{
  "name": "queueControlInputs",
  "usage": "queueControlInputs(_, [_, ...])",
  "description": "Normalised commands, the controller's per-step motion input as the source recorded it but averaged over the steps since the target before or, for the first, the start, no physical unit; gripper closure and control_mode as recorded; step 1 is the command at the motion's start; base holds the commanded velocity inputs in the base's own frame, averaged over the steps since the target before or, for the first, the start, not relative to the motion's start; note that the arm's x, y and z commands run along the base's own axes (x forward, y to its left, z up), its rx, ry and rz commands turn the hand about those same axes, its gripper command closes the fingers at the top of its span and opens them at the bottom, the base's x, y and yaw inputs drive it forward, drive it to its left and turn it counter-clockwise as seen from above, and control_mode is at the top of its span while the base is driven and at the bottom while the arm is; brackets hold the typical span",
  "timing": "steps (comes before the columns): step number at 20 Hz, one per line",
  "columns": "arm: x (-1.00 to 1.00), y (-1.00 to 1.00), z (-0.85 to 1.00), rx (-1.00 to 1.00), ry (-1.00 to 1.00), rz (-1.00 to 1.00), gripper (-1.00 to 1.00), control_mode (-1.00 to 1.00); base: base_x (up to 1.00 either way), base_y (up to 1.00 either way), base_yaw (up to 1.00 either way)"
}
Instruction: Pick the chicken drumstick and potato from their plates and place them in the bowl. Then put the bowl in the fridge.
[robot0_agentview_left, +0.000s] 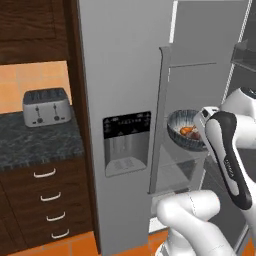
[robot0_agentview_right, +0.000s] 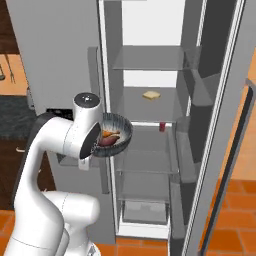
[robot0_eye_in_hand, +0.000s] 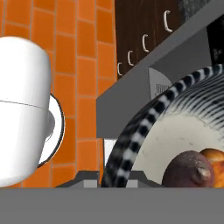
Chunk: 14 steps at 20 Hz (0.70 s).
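Where ribbed, bowl (robot0_agentview_right: 119, 134), lumpy potato (robot0_eye_in_hand: 189, 170)

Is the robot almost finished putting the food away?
Nearly. The chicken drumstick and potato already lie in the bowl. The arm is holding that bowl up in front of the open fridge; the claw itself is hidden behind it. What's left is setting the bowl down on a fridge shelf.

Hidden and cut-off parts around the bowl at the fridge

The arm covers the claw and the near rim of the bowl (robot0_agentview_right: 116, 134) in both base views, so its grip cannot be told. The hand view's edges cut off the potato (robot0_eye_in_hand: 189, 169) and the chicken drumstick (robot0_eye_in_hand: 214, 158). A red item (robot0_agentview_right: 162, 126) on a fridge shelf is too small to name.
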Motion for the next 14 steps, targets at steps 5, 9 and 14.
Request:
queueControlInputs(5, [0.00, 0.00, 0.00, 0.00, 0.00, 0.00, 1.00, 1.00, 0.26, -0.51, -0.08])
queueControlInputs(9, [0.00, 0.00, 0.00, 0.00, 0.00, 0.00, 1.00, 1.00, 0.77, -0.23, -0.04])
queueControlInputs(14, [0.00, 0.00, 0.00, 0.00, 0.00, 0.00, 1.00, 1.00, 0.83, 0.00, 0.00])
